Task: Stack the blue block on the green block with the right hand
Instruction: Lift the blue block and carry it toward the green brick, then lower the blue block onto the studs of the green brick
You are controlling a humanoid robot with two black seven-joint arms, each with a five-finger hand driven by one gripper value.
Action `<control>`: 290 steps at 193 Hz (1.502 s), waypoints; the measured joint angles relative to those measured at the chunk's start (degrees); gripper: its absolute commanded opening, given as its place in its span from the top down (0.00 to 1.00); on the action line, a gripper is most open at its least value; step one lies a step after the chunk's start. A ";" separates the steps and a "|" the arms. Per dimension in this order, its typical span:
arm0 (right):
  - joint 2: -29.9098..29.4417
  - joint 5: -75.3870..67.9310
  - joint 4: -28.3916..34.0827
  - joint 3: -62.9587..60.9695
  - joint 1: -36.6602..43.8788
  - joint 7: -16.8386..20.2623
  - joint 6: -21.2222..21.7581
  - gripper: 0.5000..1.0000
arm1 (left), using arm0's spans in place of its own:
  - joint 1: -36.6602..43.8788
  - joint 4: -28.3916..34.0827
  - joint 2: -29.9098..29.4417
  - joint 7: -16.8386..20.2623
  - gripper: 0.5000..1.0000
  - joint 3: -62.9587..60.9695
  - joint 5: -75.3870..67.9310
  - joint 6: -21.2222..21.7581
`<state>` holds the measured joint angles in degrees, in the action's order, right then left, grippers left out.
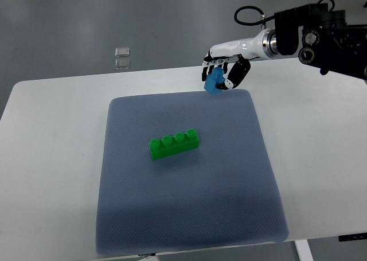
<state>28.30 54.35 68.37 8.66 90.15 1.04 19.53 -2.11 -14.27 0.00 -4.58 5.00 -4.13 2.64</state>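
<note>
A green block [174, 143] with several studs lies near the middle of the blue-grey mat [189, 215], slightly tilted. A small blue block [214, 82] hangs above the mat's far edge, held in my right hand [222, 71], whose fingers are curled around it. The right arm reaches in from the upper right. The hand and blue block are up and to the right of the green block, well apart from it. My left hand does not show.
The mat lies on a white table [51, 158]. Two small clear objects [121, 57] rest on the grey floor beyond the table's far edge. The table's front edge runs close below the mat.
</note>
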 measured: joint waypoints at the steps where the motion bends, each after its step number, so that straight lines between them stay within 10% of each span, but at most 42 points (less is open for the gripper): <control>1: 0.03 -0.17 0.13 0.01 0.19 0.05 0.05 0.75 | 0.00 0.00 0.00 0.00 0.00 0.00 0.00 0.00; 290: -19.97 -12.32 2.53 14.34 7.23 6.52 -11.48 0.75 | -0.07 -0.40 0.00 -0.01 0.00 0.06 0.00 0.00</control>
<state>8.34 42.03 70.90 23.00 97.38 7.56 8.06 -2.18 -14.67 0.00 -4.59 5.06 -4.13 2.63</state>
